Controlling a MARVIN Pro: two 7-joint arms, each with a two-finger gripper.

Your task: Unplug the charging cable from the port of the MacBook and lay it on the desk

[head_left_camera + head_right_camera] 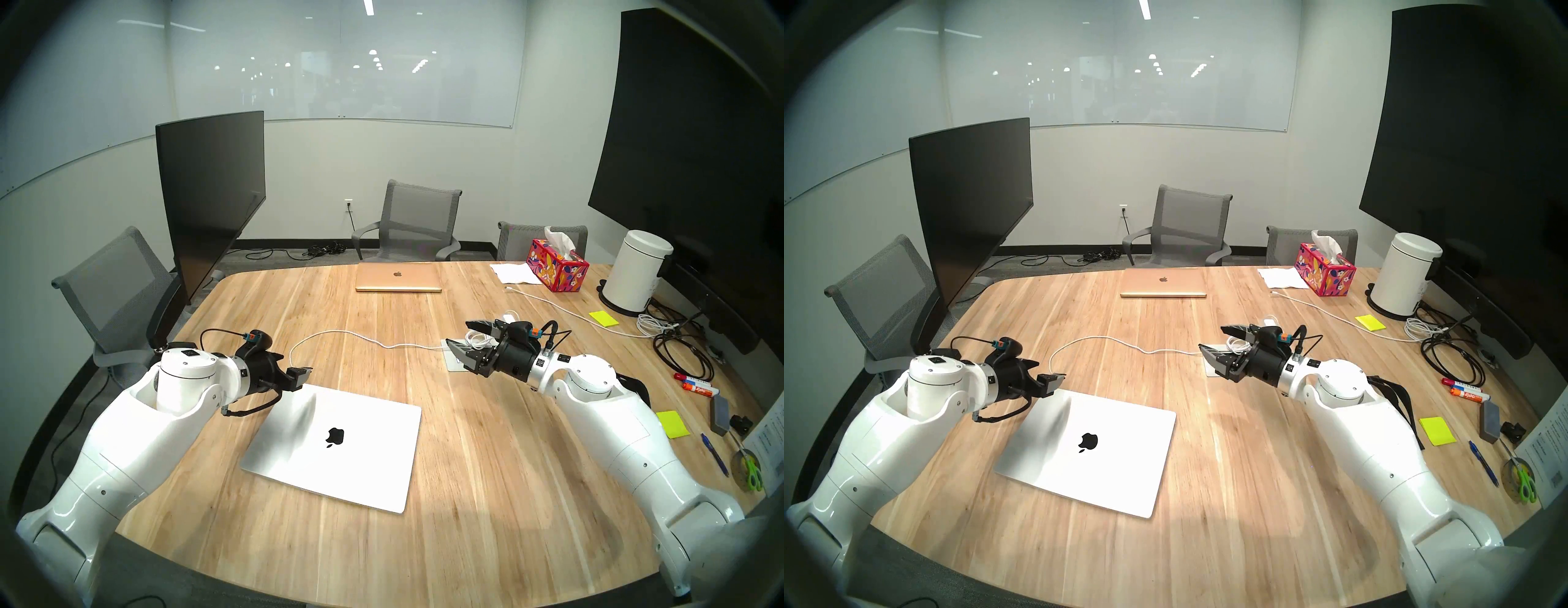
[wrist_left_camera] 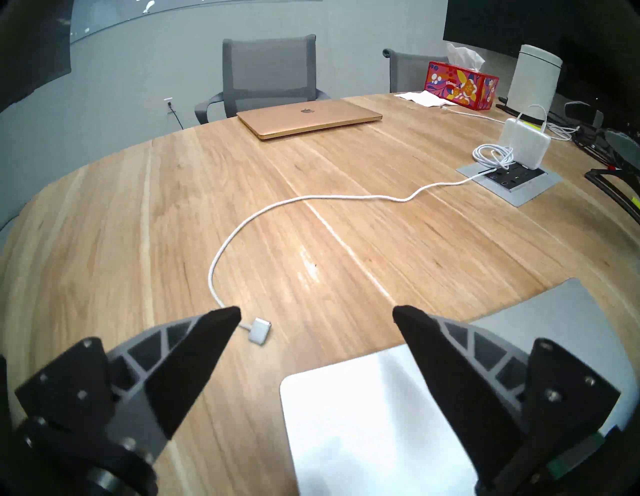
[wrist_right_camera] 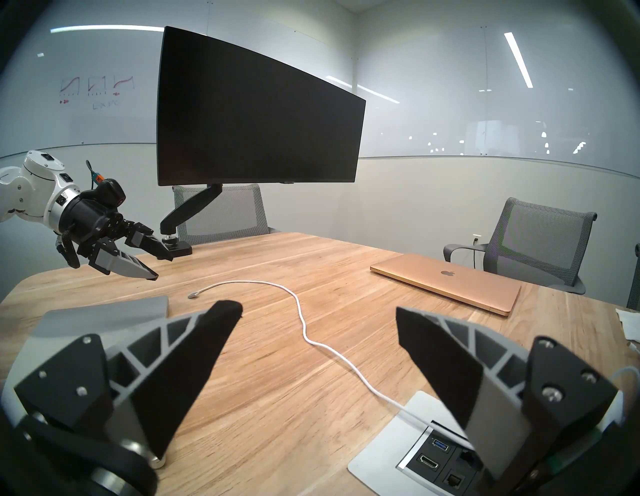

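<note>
Plug [image 2: 258, 331] of your charging cable [image 2: 311, 198] lies free on the surface [image 1: 488, 446], just off the MacBook [image 1: 339, 446] at eleven o'clock. Left gripper [image 2: 317, 313] and right gripper [image 3: 318, 308] are spread, empty.

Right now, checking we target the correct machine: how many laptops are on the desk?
2: the silver MacBook near the left gripper, and a rose-gold laptop at the far edge.

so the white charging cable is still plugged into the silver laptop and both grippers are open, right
Not quite. The charging cable is already unplugged: the left wrist view shows its plug lying on the desk, apart from the silver laptop. Both grippers are indeed open.
</note>
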